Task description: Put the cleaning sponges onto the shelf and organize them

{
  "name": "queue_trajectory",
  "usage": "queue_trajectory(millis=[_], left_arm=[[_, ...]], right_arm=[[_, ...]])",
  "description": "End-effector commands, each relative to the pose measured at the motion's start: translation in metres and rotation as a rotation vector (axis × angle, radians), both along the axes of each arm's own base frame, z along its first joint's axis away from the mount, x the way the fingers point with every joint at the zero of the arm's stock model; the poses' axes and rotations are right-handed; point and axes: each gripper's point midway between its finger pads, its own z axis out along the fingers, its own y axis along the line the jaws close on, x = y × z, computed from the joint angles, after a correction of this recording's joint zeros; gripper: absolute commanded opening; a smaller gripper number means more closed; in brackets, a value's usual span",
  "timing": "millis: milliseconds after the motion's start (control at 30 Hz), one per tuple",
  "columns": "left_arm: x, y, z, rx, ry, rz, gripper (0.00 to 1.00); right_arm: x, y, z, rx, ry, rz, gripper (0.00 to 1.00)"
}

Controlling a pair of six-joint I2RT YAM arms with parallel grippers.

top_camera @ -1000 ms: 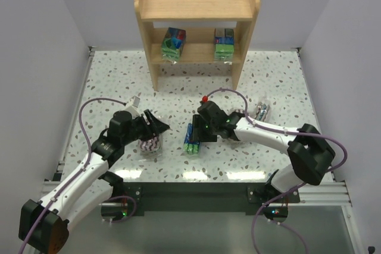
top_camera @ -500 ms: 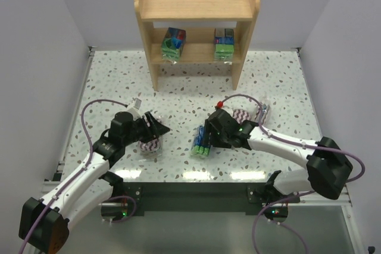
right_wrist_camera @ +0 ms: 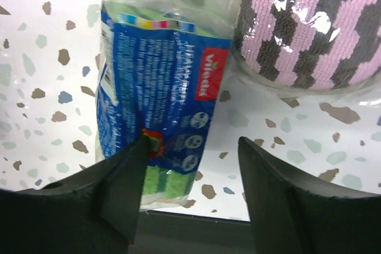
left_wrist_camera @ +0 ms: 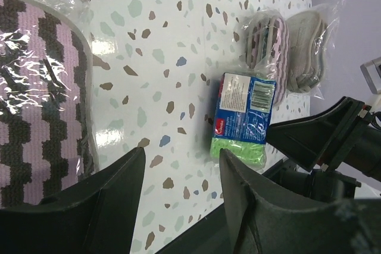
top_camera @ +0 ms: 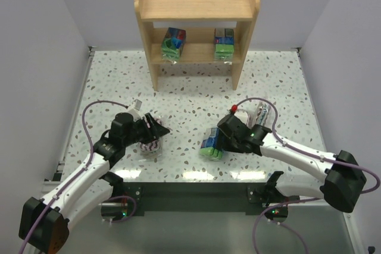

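The wooden shelf point(top_camera: 196, 4) stands at the back, with two green-and-blue sponge packs point(top_camera: 173, 43) point(top_camera: 224, 44) on its lower tier. A third pack point(top_camera: 209, 149) lies on the table near the front edge. My right gripper point(top_camera: 217, 141) is open around it; in the right wrist view the pack point(right_wrist_camera: 161, 99) lies against one finger point(right_wrist_camera: 128, 176), with the right gripper point(right_wrist_camera: 191, 142) wide apart. My left gripper point(top_camera: 158, 128) is open and empty point(left_wrist_camera: 181, 154) over a purple zigzag pad point(top_camera: 149, 144) point(left_wrist_camera: 36, 99). Two more wrapped pads point(top_camera: 260, 113) point(left_wrist_camera: 268, 43) lie at the right.
The speckled table point(top_camera: 119, 81) is walled left, right and back. The dark front rail point(top_camera: 196, 191) runs just below the pack. Purple cables loop over both arms. Another zigzag pad point(right_wrist_camera: 315, 28) shows beyond the pack in the right wrist view.
My right gripper has moved right and toward the front edge, and the green-and-blue pack has shifted with it and turned. The two right-hand pads are still partly hidden. My left arm has barely moved.
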Motion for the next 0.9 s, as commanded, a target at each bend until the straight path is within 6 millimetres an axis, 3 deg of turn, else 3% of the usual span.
queue_trajectory(millis=[0, 200, 300, 433, 533, 700, 867], left_arm=[[0.0, -0.006, 0.005, -0.032, -0.022, -0.021, 0.57], [0.0, -0.009, 0.001, -0.031, -0.009, -0.041, 0.56], [-0.004, -0.007, 0.0, -0.018, -0.001, -0.044, 0.56], [-0.007, -0.004, -0.004, -0.016, 0.0, -0.035, 0.56], [-0.007, -0.006, -0.006, -0.036, 0.002, -0.036, 0.56], [-0.005, -0.011, -0.009, -0.042, 0.021, -0.053, 0.54], [-0.006, -0.007, -0.004, -0.029, 0.006, -0.042, 0.54]], right_arm=[[-0.01, -0.032, -0.01, -0.12, 0.008, -0.014, 0.63], [0.011, 0.002, -0.011, -0.098, 0.008, 0.055, 0.41], [0.015, 0.001, -0.015, -0.15, 0.026, 0.06, 0.33], [0.011, -0.007, -0.022, -0.205, 0.042, 0.084, 0.34], [0.019, 0.002, -0.015, -0.164, -0.001, 0.115, 0.39], [0.056, 0.033, 0.008, -0.124, -0.079, 0.154, 0.47], [0.078, 0.081, -0.002, -0.063, -0.076, 0.33, 0.51]])
